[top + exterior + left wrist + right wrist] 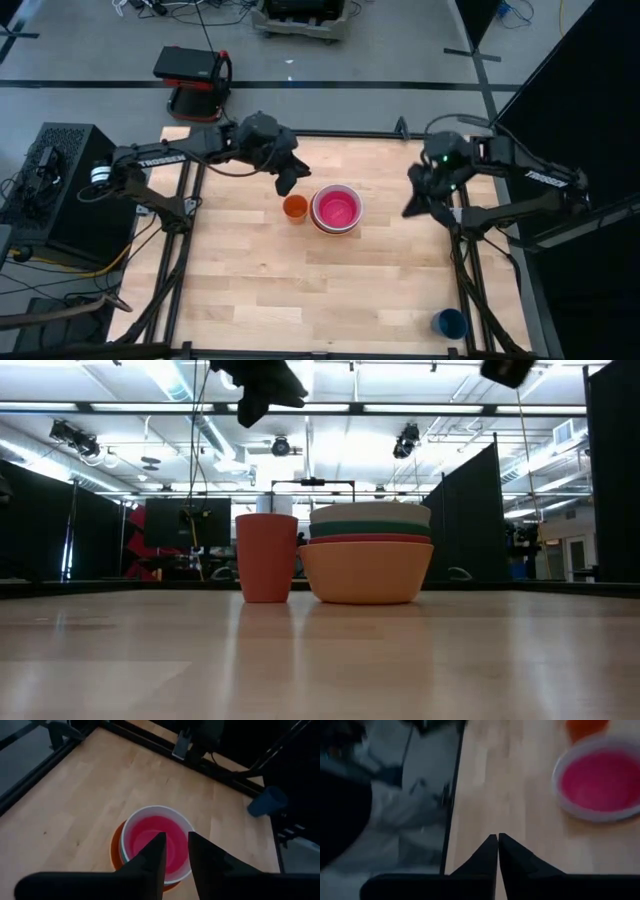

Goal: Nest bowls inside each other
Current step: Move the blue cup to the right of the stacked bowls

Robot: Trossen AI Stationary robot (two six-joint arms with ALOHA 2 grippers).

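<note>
Sitting nested, bowls beside orange cup

The high view looks straight down on the bench; the low view looks level across it; both share the nested bowls.

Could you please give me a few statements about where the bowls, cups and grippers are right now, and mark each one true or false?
1. The bowls sit nested in one stack, with the pink bowl innermost. True.
2. The orange cup stands inside the stack. False: it stands on the table beside the stack.
3. The right gripper holds a bowl. False: it is shut on nothing, off by the table's right edge.
4. The blue cup stands far from the stack, near a table corner. True.
5. The left gripper grips the white bowl's rim. False: it is raised above the stack, its fingers slightly apart and holding nothing.
</note>
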